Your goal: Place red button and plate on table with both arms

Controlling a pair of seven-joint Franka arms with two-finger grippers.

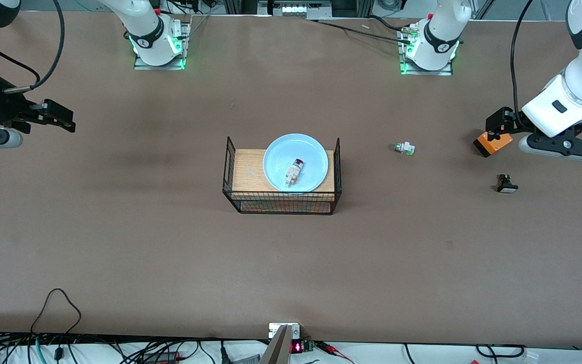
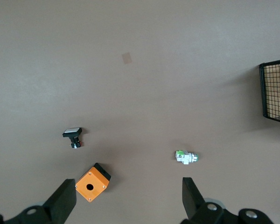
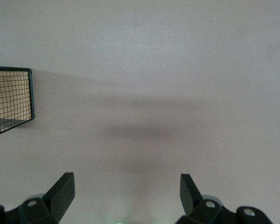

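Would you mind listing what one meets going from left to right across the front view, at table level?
Right gripper → wire rack with the plate on it and the red button on the plate → green-capped switch → orange box → black push-button → left gripper.

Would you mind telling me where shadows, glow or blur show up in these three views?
Front view: green glow at both arm bases; the wire rack casts a soft shadow on the table. Left wrist view: sharp, faint shadows beside the orange box. Right wrist view: blurred dark smears on bare tabletop above the open right gripper.
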